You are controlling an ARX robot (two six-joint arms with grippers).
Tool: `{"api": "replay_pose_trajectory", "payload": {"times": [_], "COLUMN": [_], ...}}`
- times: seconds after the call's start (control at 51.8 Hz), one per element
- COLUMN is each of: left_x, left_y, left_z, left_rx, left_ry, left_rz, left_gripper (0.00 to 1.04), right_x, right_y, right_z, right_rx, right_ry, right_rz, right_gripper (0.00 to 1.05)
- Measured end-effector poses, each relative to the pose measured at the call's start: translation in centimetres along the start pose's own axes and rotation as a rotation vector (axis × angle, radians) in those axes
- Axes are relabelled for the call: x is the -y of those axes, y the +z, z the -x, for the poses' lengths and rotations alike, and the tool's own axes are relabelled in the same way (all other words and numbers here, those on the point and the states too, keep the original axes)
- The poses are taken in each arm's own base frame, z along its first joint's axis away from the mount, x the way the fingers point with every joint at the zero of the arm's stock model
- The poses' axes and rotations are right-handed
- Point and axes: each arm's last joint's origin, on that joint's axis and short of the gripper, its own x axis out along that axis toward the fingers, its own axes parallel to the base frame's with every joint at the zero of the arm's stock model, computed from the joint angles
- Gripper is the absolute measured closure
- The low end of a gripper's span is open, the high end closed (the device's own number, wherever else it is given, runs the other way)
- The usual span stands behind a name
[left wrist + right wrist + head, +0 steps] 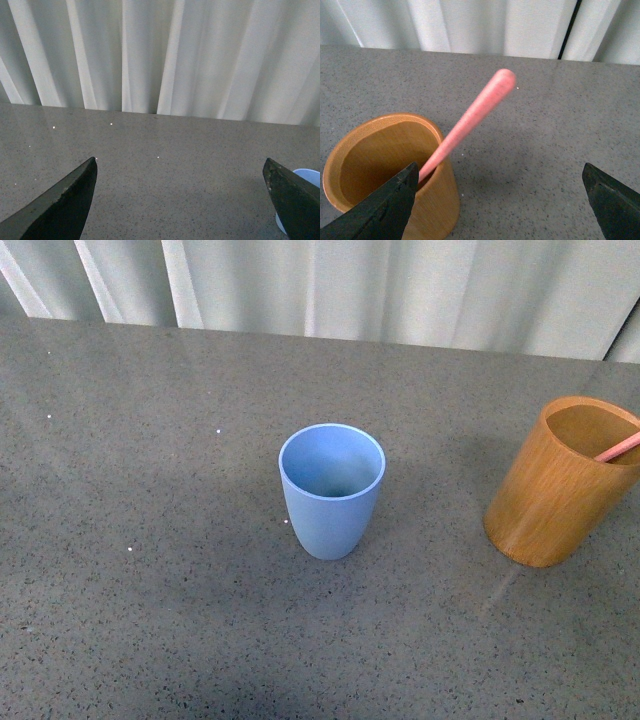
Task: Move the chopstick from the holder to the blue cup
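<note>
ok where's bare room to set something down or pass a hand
Bare table left of and in front of the blue cup; the gap between it and the holder is free. Tightest at the holder, its chopstick leaning out.

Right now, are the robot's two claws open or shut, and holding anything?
Left gripper: open, holding nothing.
Right gripper: open, holding nothing.

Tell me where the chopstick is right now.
In the front view the chopstick leans inside the holder at the picture's right edge, right of the blue cup.
</note>
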Motion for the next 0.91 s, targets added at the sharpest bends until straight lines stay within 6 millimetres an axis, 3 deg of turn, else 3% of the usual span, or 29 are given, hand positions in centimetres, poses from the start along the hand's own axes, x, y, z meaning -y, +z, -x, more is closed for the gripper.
{"api": "replay_pose_trajectory", "payload": {"times": [0.329, 0.502, 0.831, 0.908], "left_x": [0.0, 0.0, 0.0, 0.0], "left_y": [0.0, 0.0, 0.0, 0.0], "left_z": [0.0, 0.0, 0.0, 0.0], "left_rx": [0.000, 0.000, 0.000, 0.000], "left_ry": [0.000, 0.000, 0.000, 0.000], "left_rz": [0.000, 0.000, 0.000, 0.000], "left_gripper": [0.07, 0.07, 0.07, 0.07], "right_x": [-2.1, -2.7, -3.8, -4.1], "right_y": [1.6, 1.4, 1.5, 1.9], "right_z": [-3.4, -4.3, -4.5, -4.4], "right_rx": [0.036, 0.043, 0.054, 0.055], "right_ry": [0.049, 0.048, 0.064, 0.072], "right_rz": [0.021, 0.028, 0.040, 0.041], "right_gripper": [0.10, 0.11, 0.65, 0.84]}}
